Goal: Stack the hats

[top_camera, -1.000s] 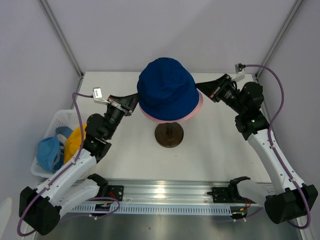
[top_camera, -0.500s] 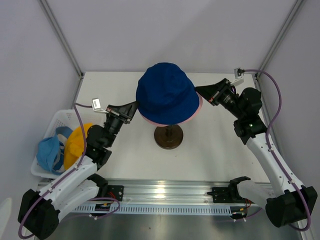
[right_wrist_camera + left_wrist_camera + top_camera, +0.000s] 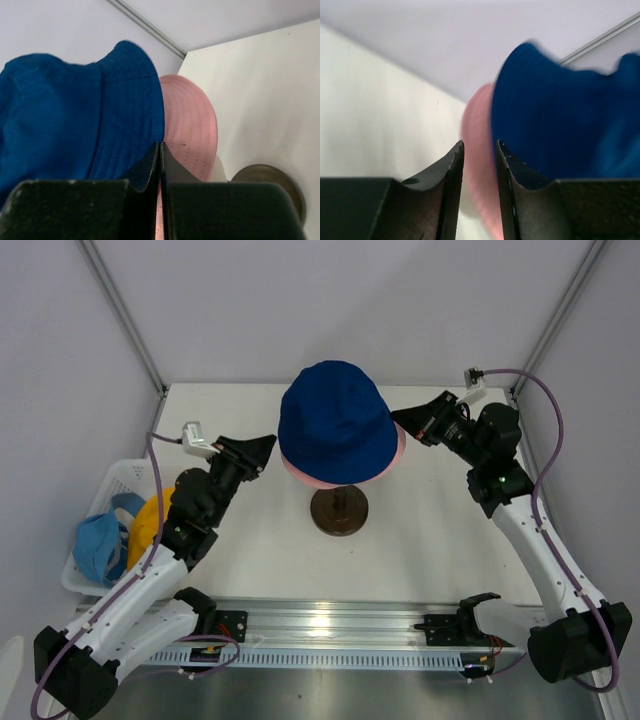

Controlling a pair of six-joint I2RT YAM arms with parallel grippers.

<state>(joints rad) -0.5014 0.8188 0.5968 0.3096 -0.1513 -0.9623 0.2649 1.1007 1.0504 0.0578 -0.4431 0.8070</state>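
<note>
- Lower left: the yellow hat (image 3: 150, 520) and light blue hat (image 3: 97, 545) are kept in the basket (image 3: 108, 478), not yet stacked.
- The left gripper (image 3: 265, 447) is parted narrowly, empty.
- Centre: the navy hat (image 3: 335, 420) is seated over the pink hat (image 3: 300, 472).
- The right gripper (image 3: 400, 420) is pressed shut at the brim and should be drawn clear without dragging fabric.

Centre frame: a navy hat (image 3: 336, 420), with the rim of a pink hat (image 3: 190, 125) showing beneath it and a dark brown base (image 3: 338, 512) below. At left, a white basket (image 3: 118, 474) holds a light blue hat (image 3: 98, 545) and a yellow-orange hat (image 3: 152, 522). The table (image 3: 430, 530) is white.
</note>
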